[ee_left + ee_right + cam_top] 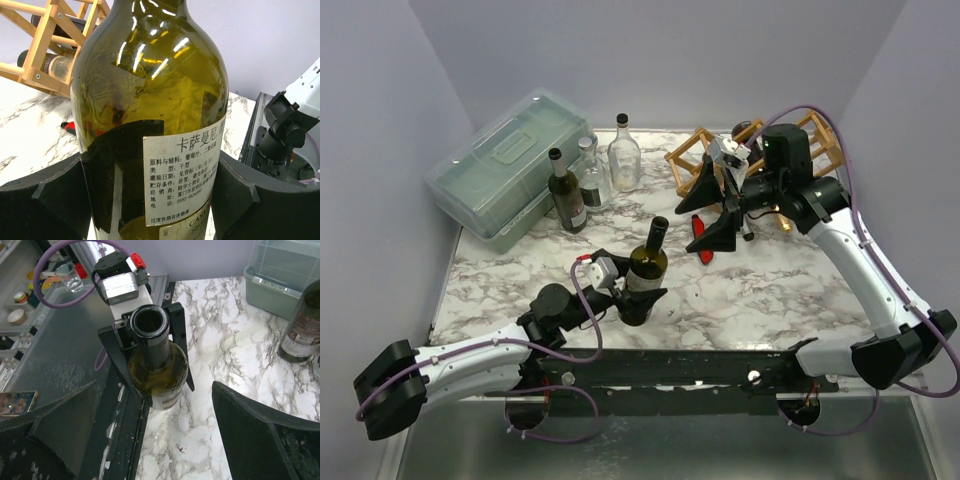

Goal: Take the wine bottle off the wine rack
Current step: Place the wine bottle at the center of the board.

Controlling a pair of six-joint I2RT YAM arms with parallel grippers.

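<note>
The wine bottle (647, 264) is held upright at the front edge of the marble counter (770, 290), off the wine rack (702, 152) and well apart from it. The left jaws pinch it by its body, one black jaw on each side of the glass, and the left arm (470, 355) reaches it from the near left corner. The right jaws are spread wide and hold nothing; they hang just in front of the rack at the end of the right arm (865, 260), facing the bottle. Only the top view gives the whole layout: the rack at the back right, a translucent lidded box (505, 165) at the back left with a dark bottle (567, 190) and clear bottles (623, 158) beside it, and a small red object (701, 247) on the counter by the right jaws. The left wrist view adds the bottle's olive-green glass, its white back label printed in Chinese, both jaws pressed against it, and behind it another bottle (50, 64) lying in a cell of the rack. The right wrist view looks down on the bottle's open mouth, with the left jaws flanking its shoulder. Whether the base touches the counter I cannot tell in any view.
</note>
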